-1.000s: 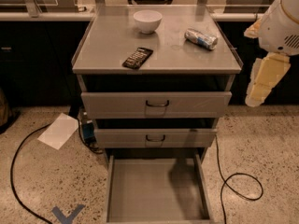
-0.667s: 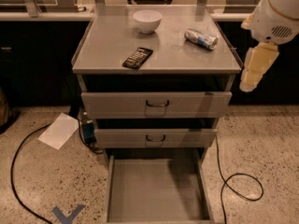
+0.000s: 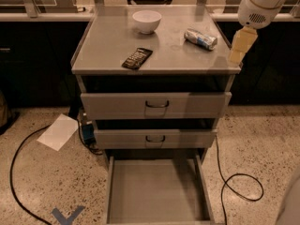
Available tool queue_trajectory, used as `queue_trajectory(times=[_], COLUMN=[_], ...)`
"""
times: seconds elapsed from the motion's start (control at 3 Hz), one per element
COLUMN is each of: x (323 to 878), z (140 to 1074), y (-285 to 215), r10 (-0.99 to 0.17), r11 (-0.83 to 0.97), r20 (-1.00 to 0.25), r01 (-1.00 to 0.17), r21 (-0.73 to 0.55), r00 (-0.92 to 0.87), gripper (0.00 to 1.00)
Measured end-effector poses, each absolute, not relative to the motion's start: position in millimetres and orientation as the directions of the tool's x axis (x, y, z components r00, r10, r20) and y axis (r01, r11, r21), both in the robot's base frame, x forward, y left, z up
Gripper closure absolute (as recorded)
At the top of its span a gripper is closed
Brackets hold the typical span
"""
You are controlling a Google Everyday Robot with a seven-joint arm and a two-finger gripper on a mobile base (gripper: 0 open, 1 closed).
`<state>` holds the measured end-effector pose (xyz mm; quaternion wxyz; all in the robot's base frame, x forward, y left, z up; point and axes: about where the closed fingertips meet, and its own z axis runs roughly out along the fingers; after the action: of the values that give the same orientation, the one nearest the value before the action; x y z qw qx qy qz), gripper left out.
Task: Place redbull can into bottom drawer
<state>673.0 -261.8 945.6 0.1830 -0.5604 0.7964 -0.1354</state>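
The speckled floor [image 3: 262, 139] fills the lower half of the camera view, and a grey metal cabinet [image 3: 224, 108] with three drawers stands on it. Its flat top serves as the counter [image 3: 105, 48]. The bottom drawer [image 3: 154, 191] is pulled well out toward the camera, showing a flat grey floor with low side walls. Above it, the middle drawer [image 3: 122, 138] and the top drawer [image 3: 117, 104] each carry a dark handle and stand slightly proud of the frame.

The robot's white arm [image 3: 262, 1] reaches in from the upper right corner. Black cables lie on the floor, one looping to the right [image 3: 241, 189] of the cabinet and one curving on the left [image 3: 14, 172]. A white sheet of paper [image 3: 58, 131] lies on the floor left of the cabinet, and a blue tape mark [image 3: 68, 215] sits near the lower edge.

A white bowl [image 3: 146, 21] stands at the back of the counter. The pale tool [image 3: 240, 46] hangs below the arm, over the counter's right front corner; whether it is wide or narrow cannot be told, and it holds nothing. A flat black wrapped snack bar lies near the counter's middle. The redbull can [image 3: 200, 38] lies on its side at the counter's right rear, near the tool but apart from it.
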Motion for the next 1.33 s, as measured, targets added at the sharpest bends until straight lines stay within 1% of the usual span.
queue_trajectory(times=[0.33,0.67,1.0,1.33], x=[673.0,694.5,729.9,764.0], z=[945.6,940.1,935.3,926.8], y=[-261.8,-254.9,-242.9,-232.9], r10=[-0.942,-0.95,-0.955,-0.944], r11=[0.335,0.312,0.296,0.325], r20=[-0.14,-0.143,-0.169,-0.22], r01=[-0.843,-0.838,-0.822,-0.806], r21=[-0.421,-0.448,-0.486,-0.494], r00=[-0.305,-0.277,-0.244,-0.246], gripper=[0.0,0.0,0.0,0.0])
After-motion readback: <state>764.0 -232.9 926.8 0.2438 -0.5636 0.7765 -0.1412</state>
